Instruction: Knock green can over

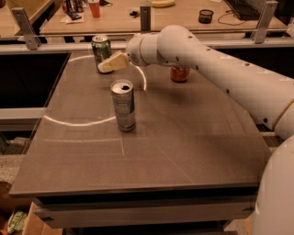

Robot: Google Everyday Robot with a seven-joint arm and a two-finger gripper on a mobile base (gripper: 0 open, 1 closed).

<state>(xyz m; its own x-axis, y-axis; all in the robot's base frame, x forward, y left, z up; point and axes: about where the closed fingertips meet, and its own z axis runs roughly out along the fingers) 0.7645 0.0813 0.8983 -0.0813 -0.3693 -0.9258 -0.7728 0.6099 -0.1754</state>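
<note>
The green can stands upright at the far left of the brown table, its silver top showing. My gripper reaches in from the right on the white arm. Its pale fingertip end sits in front of the can's lower right side, with a gap between them. The red can stands behind the arm, its top hidden by it. The tall slim silver-grey can stands upright nearer the table's middle, in front of the gripper.
A dark opening lies past the table's left edge. A metal rail runs behind the table. A far desk holds cups and a black container.
</note>
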